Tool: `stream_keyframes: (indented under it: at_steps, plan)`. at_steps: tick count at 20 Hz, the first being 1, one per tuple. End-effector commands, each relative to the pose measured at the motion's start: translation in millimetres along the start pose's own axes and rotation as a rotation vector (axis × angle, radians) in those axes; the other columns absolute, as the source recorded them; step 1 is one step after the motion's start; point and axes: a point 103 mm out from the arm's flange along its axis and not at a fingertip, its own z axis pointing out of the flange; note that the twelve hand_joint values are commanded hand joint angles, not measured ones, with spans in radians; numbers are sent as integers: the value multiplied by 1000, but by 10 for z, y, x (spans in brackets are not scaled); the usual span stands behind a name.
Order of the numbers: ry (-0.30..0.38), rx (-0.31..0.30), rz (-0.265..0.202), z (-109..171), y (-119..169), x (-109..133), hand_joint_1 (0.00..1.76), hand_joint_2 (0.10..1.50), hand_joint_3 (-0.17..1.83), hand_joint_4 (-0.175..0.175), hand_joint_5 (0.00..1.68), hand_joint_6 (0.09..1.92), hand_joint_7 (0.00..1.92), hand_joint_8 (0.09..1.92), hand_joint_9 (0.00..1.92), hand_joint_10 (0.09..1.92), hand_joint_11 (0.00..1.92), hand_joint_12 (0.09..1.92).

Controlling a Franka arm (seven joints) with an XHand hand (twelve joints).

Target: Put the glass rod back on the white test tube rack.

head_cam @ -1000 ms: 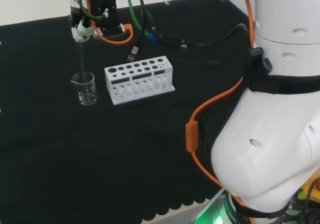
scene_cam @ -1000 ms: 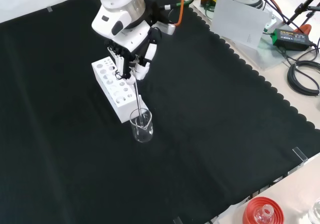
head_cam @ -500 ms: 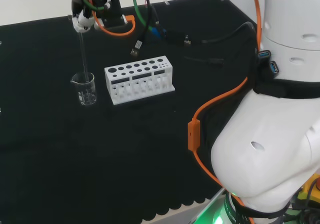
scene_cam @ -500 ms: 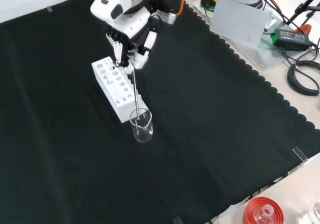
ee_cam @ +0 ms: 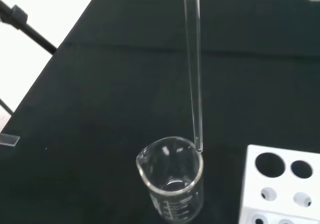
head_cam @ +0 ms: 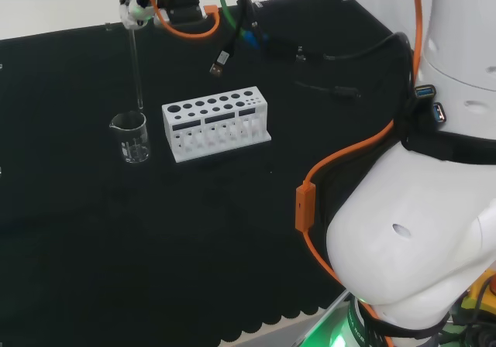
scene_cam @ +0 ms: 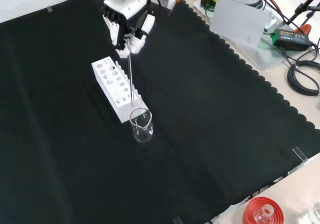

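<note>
The black and white robot hand (scene_cam: 126, 30), at the upper left of the front view, pinches the upper end of the long, thin, clear glass rod (scene_cam: 130, 74) between curled fingers. The rod hangs nearly vertical, its rounded lower tip level with the rim of the small clear glass beaker (ee_cam: 172, 181) and seemingly just clear of it in the wrist view. The white plastic test tube rack (head_cam: 215, 122), a rectangular block with rows of round holes in its top face, stands just beside the beaker at the centre left of the head view.

Risks, as judged from here: moved sideways at this height, the tip could catch the rim and tip the light beaker or chip the rod. Smooth glass held only at one end may swing or slip through the fingers. The holes are narrow, so a slightly tilted rod could strike the rack's top instead of entering. The black cloth (scene_cam: 210, 134) is matte, soft and scalloped at its edge.
</note>
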Motion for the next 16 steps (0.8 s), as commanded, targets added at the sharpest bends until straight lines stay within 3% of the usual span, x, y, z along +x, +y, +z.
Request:
stream_keyframes:
  at_steps: [1, 7, 12, 16]
  plan:
    - [4, -16, 24, -111, -39, -172, 1308, 1072, -69, -175, 1040, 669, 1268, 794, 1769, 380, 1571, 644]
    - [2, -23, 56, -160, -40, -392, 1308, 1072, -68, -175, 1041, 669, 1269, 793, 1769, 380, 1571, 644]
    - [17, -28, 78, -176, -36, -421, 1308, 1071, -68, -175, 1041, 668, 1269, 793, 1769, 380, 1571, 644]
    - [-7, -31, 86, -185, -55, -624, 1308, 1071, -67, -175, 1041, 668, 1269, 792, 1770, 381, 1571, 644]
